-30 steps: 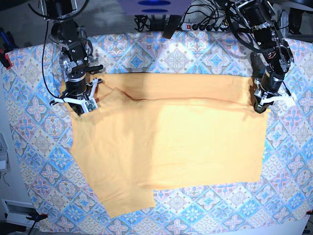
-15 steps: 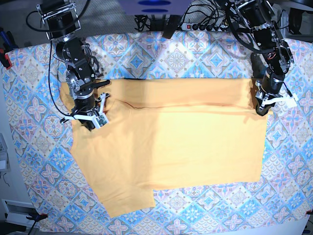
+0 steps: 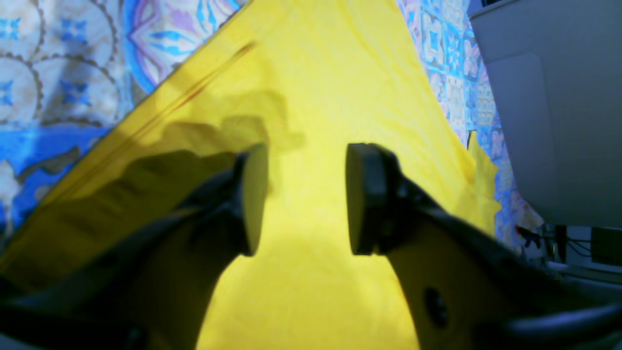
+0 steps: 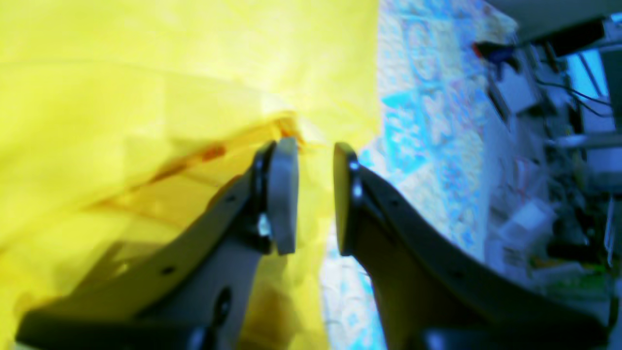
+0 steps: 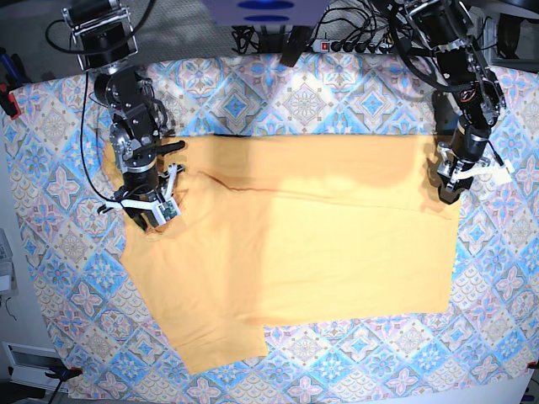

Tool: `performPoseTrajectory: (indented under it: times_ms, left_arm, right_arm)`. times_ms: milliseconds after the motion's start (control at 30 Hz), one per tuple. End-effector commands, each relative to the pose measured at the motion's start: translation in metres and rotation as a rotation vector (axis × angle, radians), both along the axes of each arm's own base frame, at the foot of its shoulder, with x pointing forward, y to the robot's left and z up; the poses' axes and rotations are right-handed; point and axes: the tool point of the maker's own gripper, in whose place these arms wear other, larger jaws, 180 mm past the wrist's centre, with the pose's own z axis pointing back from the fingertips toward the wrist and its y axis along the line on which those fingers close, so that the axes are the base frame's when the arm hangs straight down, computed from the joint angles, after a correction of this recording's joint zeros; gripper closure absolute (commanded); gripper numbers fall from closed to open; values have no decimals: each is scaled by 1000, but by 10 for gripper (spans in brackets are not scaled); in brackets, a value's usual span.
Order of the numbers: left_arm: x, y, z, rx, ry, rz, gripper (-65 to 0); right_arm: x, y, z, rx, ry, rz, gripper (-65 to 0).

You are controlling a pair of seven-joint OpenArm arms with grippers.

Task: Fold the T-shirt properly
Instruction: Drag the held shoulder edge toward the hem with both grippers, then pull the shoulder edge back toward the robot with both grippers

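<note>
The T-shirt (image 5: 295, 236) lay flat on the patterned cloth (image 5: 337, 101); left tool (image 3: 301, 199) and right tool (image 4: 315, 199) stood apart, gripping nothing, above its edges.

Both arms were black, built of stacked rounded joint housings with loose black cables looping alongside. The right arm (image 5: 126, 109) ended in a white bracket above its end effector (image 5: 150, 220), and a grey box sat at its base. The left arm's end effector (image 5: 448, 192) also carried a white bracket. Up close, each finger (image 3: 252, 199) was black and curved, tipped by a flat rounded pad; small screw holes dotted the finger (image 4: 228, 253) bodies.
</note>
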Motion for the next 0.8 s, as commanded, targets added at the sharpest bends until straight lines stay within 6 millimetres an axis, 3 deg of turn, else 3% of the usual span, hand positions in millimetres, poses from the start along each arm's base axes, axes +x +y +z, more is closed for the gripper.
performPoseTrajectory:
  times_ms: [0, 100, 233, 467, 600, 767]
  left_arm:
    - [8, 4, 13, 16, -44, -1, -296]
    - [5, 3, 11, 13, -39, -6, -309]
    - [-14, -8, -3, -31, 23, -53, -304]
    - [-56, -13, -17, -143, 54, -19, -304]
    - [-75, -20, -25, -201, 67, 7, -304]
    - [-83, -22, -34, -225, 88, 22, -304]
  right_arm:
    - [11, -1, 22, -5, -70, 9, -144]
    - [2, -7, 26, -1, -81, -6, -145]
    - [-23, -19, 25, 4, -70, -39, -147]
    - [-72, -23, -1, -11, 30, -27, -147]
    - [-81, -23, -6, -11, 51, -27, -147]
    - [-83, -20, -8, -10, 56, -21, -147]
